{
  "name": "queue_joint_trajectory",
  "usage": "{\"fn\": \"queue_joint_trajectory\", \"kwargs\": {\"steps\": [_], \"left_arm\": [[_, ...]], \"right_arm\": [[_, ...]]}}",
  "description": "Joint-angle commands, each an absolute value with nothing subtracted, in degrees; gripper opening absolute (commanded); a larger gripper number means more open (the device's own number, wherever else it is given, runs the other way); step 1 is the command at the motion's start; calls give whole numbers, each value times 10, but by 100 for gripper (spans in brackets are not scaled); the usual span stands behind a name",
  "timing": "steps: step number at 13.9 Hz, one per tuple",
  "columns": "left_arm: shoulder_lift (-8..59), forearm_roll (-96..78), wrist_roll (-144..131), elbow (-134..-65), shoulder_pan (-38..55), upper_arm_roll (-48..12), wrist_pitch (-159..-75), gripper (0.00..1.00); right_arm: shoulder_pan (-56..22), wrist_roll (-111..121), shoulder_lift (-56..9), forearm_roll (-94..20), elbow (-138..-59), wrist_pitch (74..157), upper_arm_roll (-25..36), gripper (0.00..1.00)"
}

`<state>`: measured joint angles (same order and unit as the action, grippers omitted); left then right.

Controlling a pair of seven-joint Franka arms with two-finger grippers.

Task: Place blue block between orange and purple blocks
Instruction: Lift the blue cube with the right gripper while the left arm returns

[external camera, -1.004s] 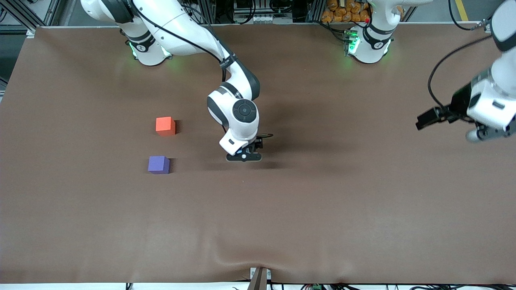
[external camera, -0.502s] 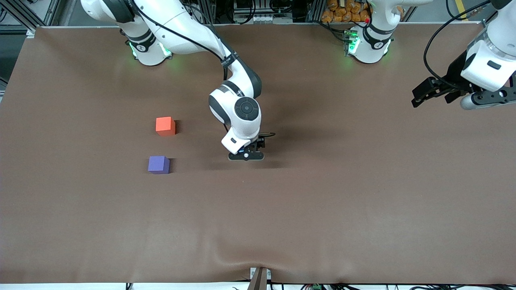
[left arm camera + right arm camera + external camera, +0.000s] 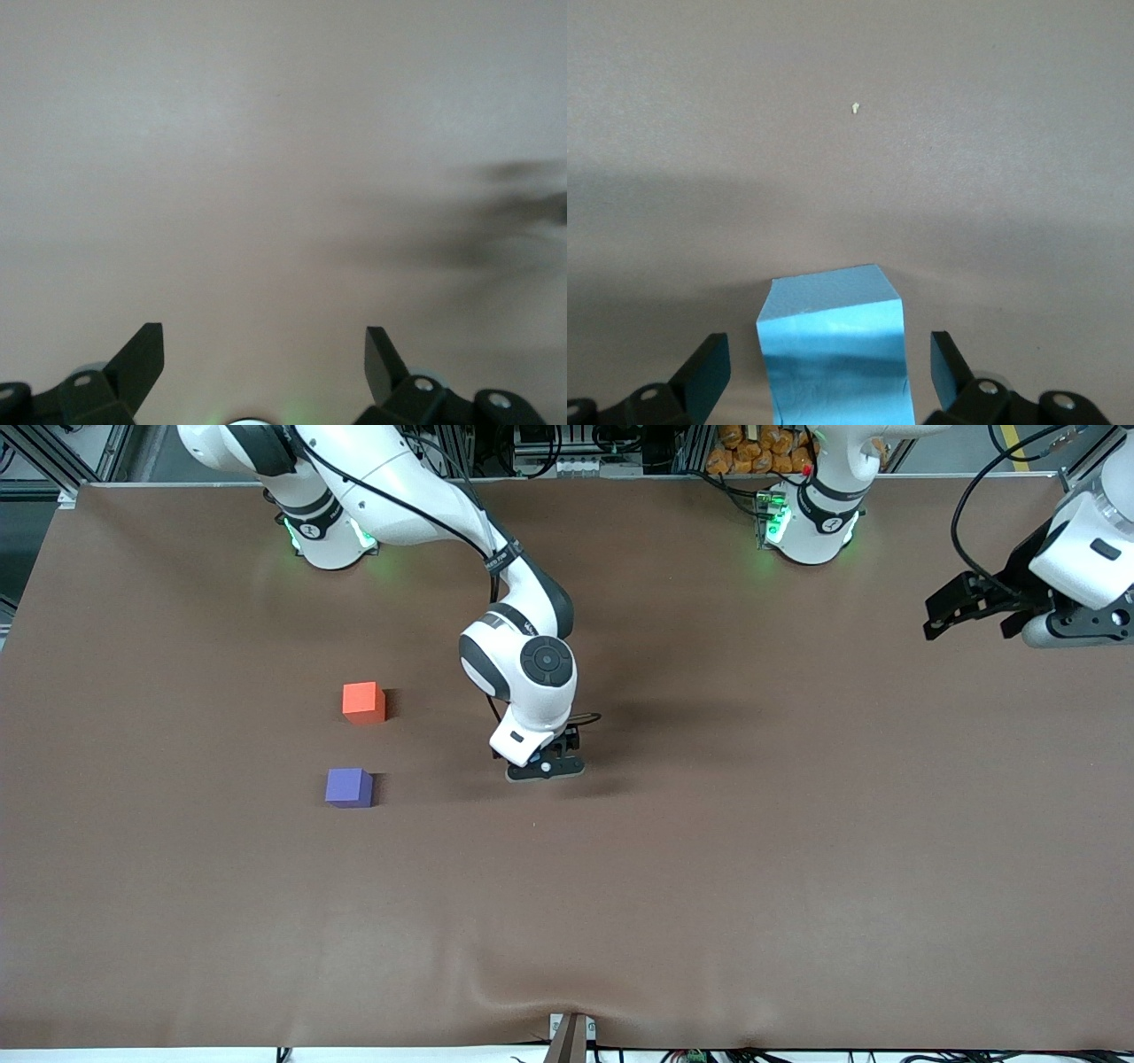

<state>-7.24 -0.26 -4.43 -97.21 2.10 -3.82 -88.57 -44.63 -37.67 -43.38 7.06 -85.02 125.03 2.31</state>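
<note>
The light blue block (image 3: 831, 359) sits on the brown table between the fingers of my right gripper (image 3: 828, 347). The gripper is open, with a gap on each side of the block. In the front view the right gripper (image 3: 543, 768) is low over the middle of the table and hides the block. The orange block (image 3: 363, 701) and the purple block (image 3: 348, 787) stand apart toward the right arm's end, the purple one nearer the camera. My left gripper (image 3: 941, 615) is open and empty, up over the left arm's end; in its wrist view (image 3: 264, 341) only bare table shows.
The brown table cover (image 3: 709, 868) has a small wrinkle at its near edge (image 3: 532, 1001). A tiny pale speck (image 3: 854, 109) lies on the table ahead of the blue block.
My left arm has risen and swung away toward its end of the table. My right gripper has shifted slightly over the blue block. The orange and purple blocks have not moved.
</note>
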Motion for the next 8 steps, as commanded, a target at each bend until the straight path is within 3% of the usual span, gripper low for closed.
{"fn": "queue_joint_trajectory", "kwargs": {"steps": [1, 3, 4, 5, 6, 8], "left_arm": [[-90, 28, 20, -966, 15, -41, -863, 100], [-98, 26, 15, -968, 14, -42, -862, 100], [-98, 25, 13, -966, 14, -41, -862, 100], [-98, 25, 11, -966, 14, -41, -863, 100], [-98, 21, 11, -965, 8, -41, -863, 100], [-98, 5, -1, -965, -11, -43, -863, 100]], "right_arm": [[-450, -376, -441, 93, -847, 1251, 25, 100], [-451, -380, -445, 92, -852, 1251, 25, 100], [-452, -385, -445, 91, -854, 1251, 25, 69], [-453, -395, -445, 91, -854, 1250, 25, 30], [-453, -411, -445, 89, -853, 1251, 25, 11], [-444, -420, -437, 80, -848, 1248, 24, 9]]}}
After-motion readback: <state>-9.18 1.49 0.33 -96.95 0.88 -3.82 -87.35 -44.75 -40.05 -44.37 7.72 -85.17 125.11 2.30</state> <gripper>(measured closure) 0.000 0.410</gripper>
